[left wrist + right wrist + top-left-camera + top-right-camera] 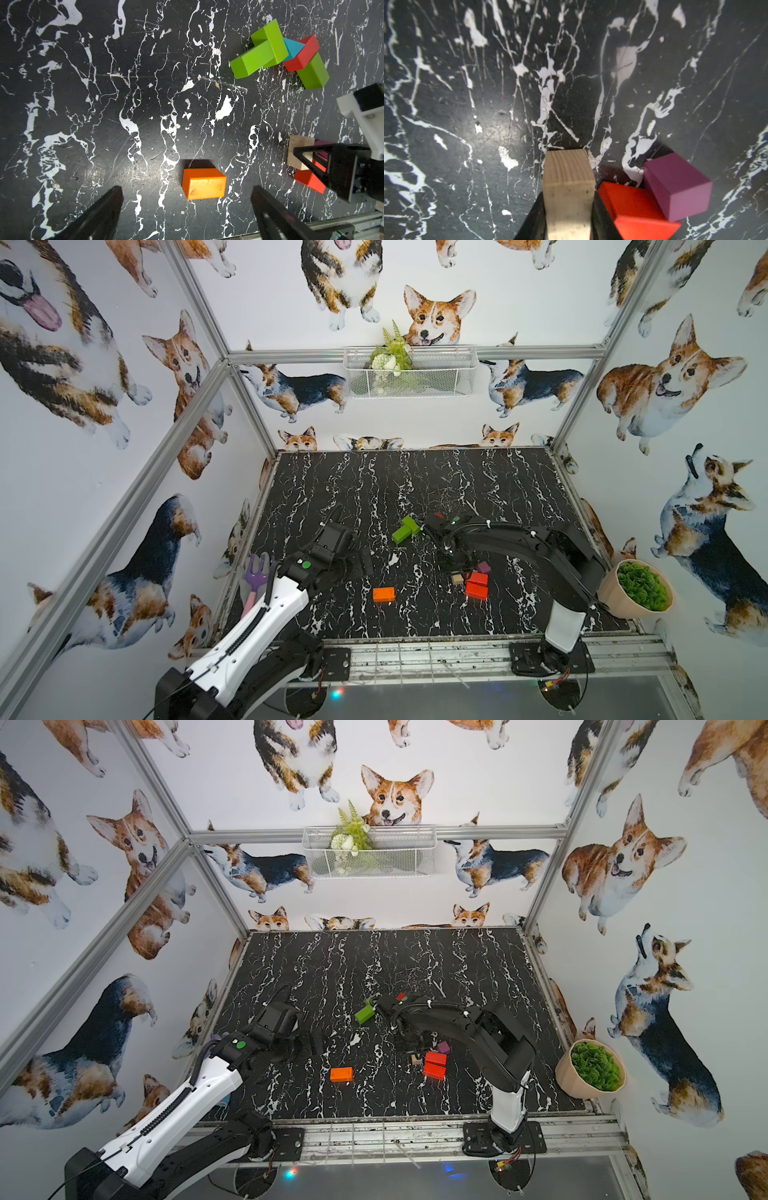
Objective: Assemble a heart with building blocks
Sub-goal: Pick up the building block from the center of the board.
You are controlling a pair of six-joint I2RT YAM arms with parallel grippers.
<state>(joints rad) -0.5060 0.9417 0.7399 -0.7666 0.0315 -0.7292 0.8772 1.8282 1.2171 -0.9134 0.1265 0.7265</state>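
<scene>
The building blocks lie in loose groups on the black marble table point(415, 485), and no heart shape is in view. My right gripper point(568, 207) is shut on a plain-wood block point(568, 182), low over the table beside two red blocks point(477, 585) and a purple cube point(677, 185). An orange block point(203, 184) lies alone, just ahead of my open, empty left gripper point(187, 190). Farther back, green bars point(259, 52), a teal triangle point(293, 49) and a red bar point(301, 54) touch in a cluster. Both top views show the green bars point(365, 1013) partly behind the right arm.
A beige pot with a green plant point(636, 589) stands at the table's right front corner. Purple and pink toy garden tools point(255, 580) lean at the left edge. A white wire basket point(411, 371) hangs on the back wall. An aluminium rail point(415, 655) runs along the front.
</scene>
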